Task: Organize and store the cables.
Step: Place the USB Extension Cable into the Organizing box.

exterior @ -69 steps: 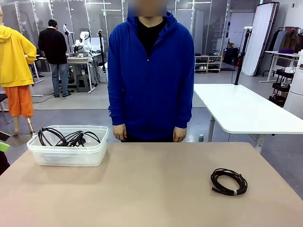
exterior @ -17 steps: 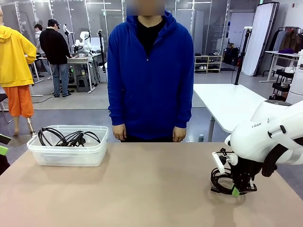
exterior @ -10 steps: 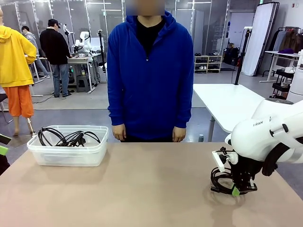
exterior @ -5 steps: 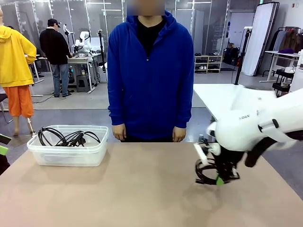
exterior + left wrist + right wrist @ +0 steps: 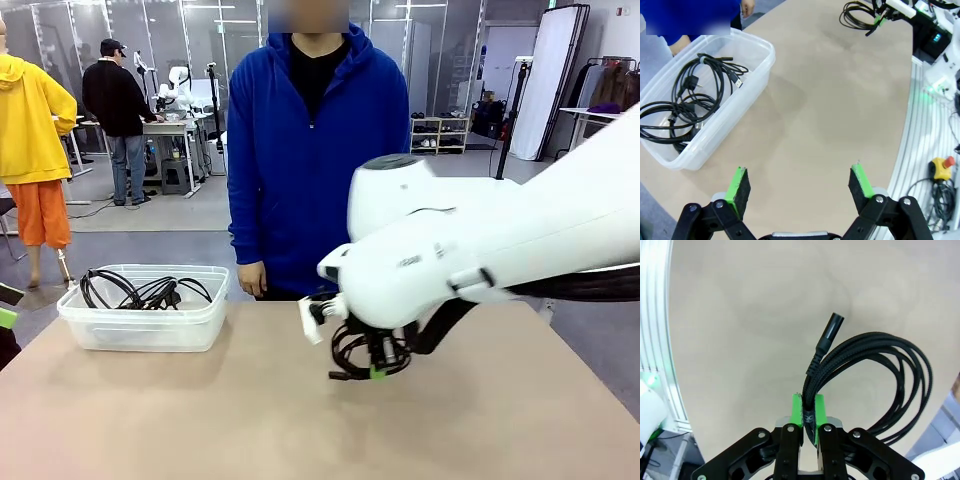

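Two grippers show at this moment. The right gripper is pinched tight on a coiled black cable, its green pads squeezing the gathered strands just ahead of the fingertips. From that pinch the loops swing out to one side of the fingers and curl back, and a single black plug end sticks forward beyond the fingertips, over bare tan table. In the front view the same gripper hangs under the white right arm, with the cable dangling around it above the table, clear of the surface as far as can be seen.

The left gripper stands spread wide, nothing between its green pads. Ahead of it and off to one side sits a clear plastic bin holding more black cables in loose tangled loops. Well beyond its fingertips, near the far edge of the wrist view, the carried cable is seen with the other arm. A person in a blue hoodie stands across the table.
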You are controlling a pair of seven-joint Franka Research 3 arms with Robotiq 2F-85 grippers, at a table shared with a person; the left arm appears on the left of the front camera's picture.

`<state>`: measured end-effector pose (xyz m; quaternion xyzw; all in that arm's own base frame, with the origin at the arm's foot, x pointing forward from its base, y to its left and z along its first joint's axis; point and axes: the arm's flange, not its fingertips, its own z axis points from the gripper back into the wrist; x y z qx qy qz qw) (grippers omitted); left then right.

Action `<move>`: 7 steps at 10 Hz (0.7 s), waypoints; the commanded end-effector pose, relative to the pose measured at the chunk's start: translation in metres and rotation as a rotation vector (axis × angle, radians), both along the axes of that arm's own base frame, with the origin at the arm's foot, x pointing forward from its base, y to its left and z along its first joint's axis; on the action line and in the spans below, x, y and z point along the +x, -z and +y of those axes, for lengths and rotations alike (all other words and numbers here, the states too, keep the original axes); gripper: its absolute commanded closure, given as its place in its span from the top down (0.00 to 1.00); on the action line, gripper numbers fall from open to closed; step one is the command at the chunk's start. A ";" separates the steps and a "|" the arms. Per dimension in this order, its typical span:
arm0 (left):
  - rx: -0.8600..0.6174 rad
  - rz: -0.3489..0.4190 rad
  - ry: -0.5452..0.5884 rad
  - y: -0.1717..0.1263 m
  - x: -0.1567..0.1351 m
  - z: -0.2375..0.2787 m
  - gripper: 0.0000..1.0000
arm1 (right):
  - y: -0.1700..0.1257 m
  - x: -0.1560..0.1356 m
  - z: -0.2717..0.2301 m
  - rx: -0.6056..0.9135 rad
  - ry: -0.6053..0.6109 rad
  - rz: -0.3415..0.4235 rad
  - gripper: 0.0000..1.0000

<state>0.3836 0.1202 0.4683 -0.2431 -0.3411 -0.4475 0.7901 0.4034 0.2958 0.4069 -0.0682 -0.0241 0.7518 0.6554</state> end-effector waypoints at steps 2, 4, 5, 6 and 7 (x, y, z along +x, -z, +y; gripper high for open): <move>-0.023 -0.018 0.003 0.001 -0.002 0.000 1.00 | 0.023 0.018 0.063 -0.038 0.063 0.011 0.11; -0.023 -0.018 0.003 0.001 -0.002 0.000 1.00 | 0.046 0.020 0.092 0.032 0.062 0.061 0.11; -0.023 -0.018 0.003 0.001 -0.002 0.000 1.00 | 0.056 0.023 0.102 0.031 0.077 0.049 0.11; -0.023 -0.018 0.003 0.001 -0.002 0.000 1.00 | 0.064 0.023 0.105 0.058 0.079 0.066 0.11; -0.023 -0.018 0.003 0.001 -0.002 0.000 1.00 | 0.071 0.022 0.103 0.091 0.088 0.079 0.11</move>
